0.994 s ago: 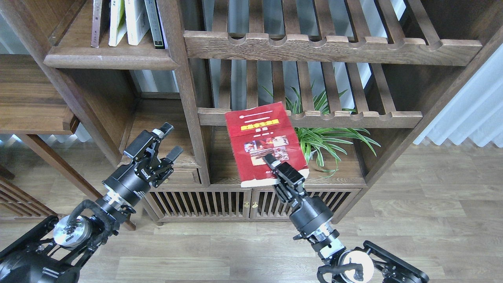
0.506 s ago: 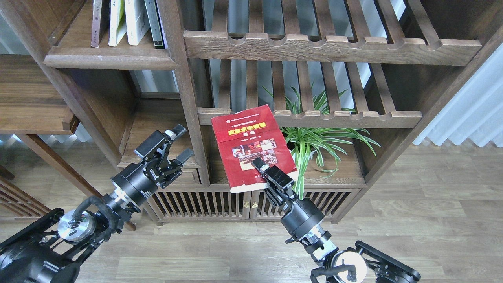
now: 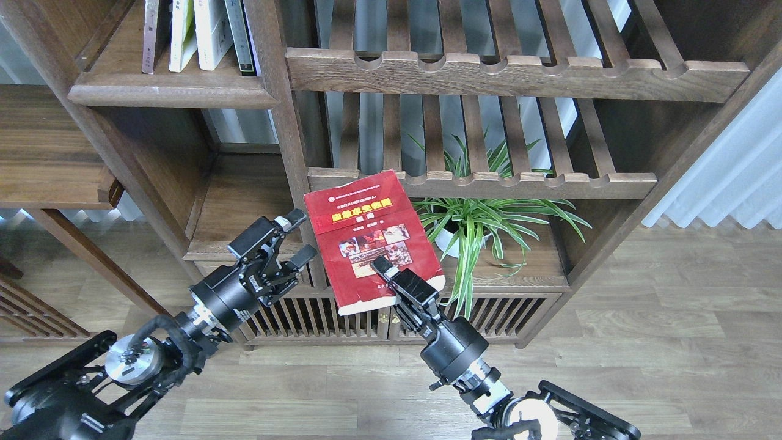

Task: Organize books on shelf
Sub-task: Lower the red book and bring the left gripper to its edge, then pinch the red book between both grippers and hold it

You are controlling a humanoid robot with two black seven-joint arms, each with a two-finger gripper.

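Note:
My right gripper (image 3: 391, 278) is shut on the lower edge of the red book (image 3: 360, 220), which has a yellow title and photos on its cover. It holds the book in the air, cover up, in front of the bookcase's centre post. My left gripper (image 3: 299, 235) is open and empty just left of the book's left edge. The shelf (image 3: 171, 95), a solid dark-brown board with a rounded lip, is at the upper left. Several upright books (image 3: 201, 33) stand on it. The yellow-green and maroon books are among them.
Slatted racks (image 3: 513, 73) with scalloped rails fill the upper right. A spider plant in a white pot (image 3: 482, 220) stands on the lower right board. A lower left compartment (image 3: 244, 201) lies behind my left gripper. A side table (image 3: 49, 159) is at the left.
My right gripper has carried the red book left and down, away from the plant. My left gripper has moved right toward the book, staying open.

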